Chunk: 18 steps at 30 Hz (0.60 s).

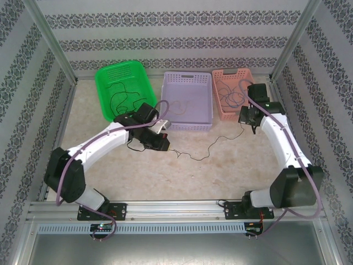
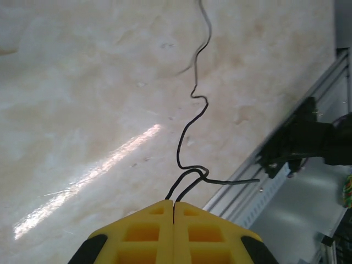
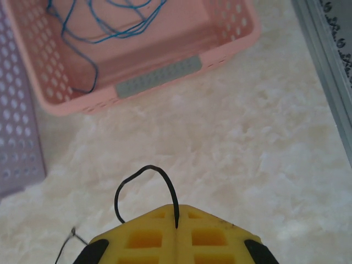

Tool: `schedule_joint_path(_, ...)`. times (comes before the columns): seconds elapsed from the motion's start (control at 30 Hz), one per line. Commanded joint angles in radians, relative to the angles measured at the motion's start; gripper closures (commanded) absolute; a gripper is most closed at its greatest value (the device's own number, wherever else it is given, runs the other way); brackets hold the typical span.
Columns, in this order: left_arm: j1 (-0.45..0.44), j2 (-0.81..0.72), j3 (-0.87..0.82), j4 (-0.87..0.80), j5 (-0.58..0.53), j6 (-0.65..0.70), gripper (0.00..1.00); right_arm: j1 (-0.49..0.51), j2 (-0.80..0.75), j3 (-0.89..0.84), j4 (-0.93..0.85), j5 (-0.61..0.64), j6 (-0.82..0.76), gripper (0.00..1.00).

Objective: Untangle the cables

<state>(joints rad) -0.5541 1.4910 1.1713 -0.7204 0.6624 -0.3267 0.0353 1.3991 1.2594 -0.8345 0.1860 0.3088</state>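
A thin black cable (image 1: 194,158) stretches across the table between my two grippers. My left gripper (image 1: 165,144) is shut on one end of it. In the left wrist view the yellow fingertips (image 2: 174,204) pinch two strands of the black cable (image 2: 187,127), which winds away over the table. My right gripper (image 1: 249,123) is shut on the other end, in front of the pink basket. From the shut right gripper (image 3: 176,213) a small loop of the black cable (image 3: 144,168) arches up. A blue cable (image 3: 104,37) lies in the pink basket (image 3: 157,74).
Three baskets stand along the back: green (image 1: 105,74) with a dark cable (image 1: 120,95) inside, purple (image 1: 187,124), pink (image 1: 220,113). The purple basket's corner (image 3: 16,143) is left of the right gripper. A metal rail (image 1: 176,210) bounds the near edge, and posts stand at the side walls.
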Motion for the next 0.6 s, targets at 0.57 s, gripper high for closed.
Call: schedule_joint_path(0.57, 0.063, -0.309, 0.04, 0.411, -0.451, -0.109, 1.0, 0.22, -0.133, -0.089, -0.076, -0.416, 0.227, 0.67)
